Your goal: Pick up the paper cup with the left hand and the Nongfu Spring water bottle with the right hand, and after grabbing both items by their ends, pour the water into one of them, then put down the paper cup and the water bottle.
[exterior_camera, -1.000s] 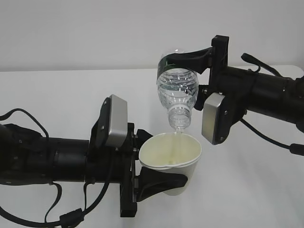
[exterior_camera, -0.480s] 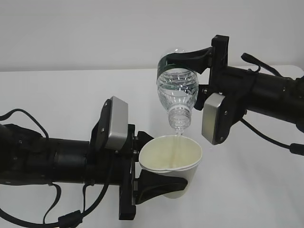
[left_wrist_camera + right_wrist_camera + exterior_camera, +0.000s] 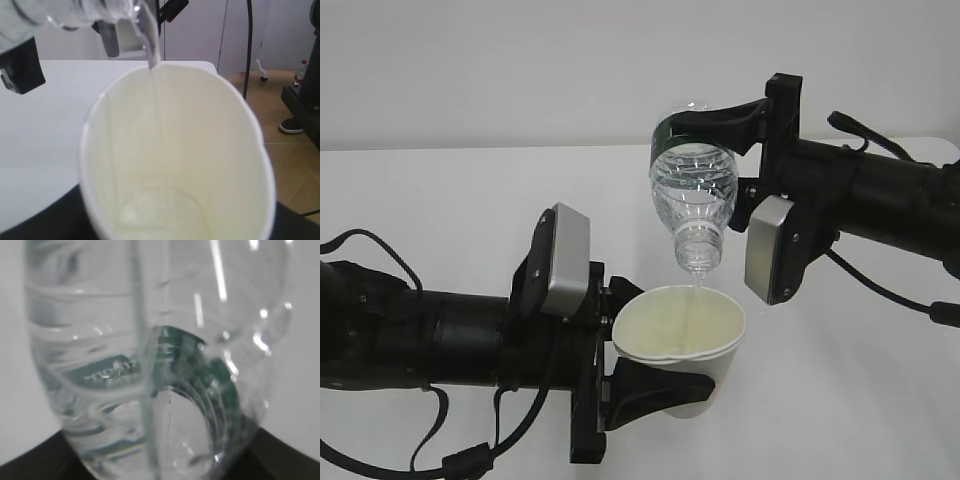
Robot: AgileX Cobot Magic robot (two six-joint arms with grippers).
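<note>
While the right hand [image 3: 720, 120] is gripping the inverted Nongfu Spring water bottle [image 3: 692, 195] and the left hand [image 3: 655, 385] is clasping the paper cup [image 3: 682, 340] directly below, above the counter [image 3: 440, 200], we are keeping the water [image 3: 693, 300] centred.

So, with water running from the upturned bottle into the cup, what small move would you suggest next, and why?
Probably hold both arms steady and let the pour run. The small clear plastic bottle with the green label band hangs neck-down above the white tapered paper cup, water still shows inside it, and a thin stream lands just inside the rim; the cup's bottom looks barely covered.
</note>
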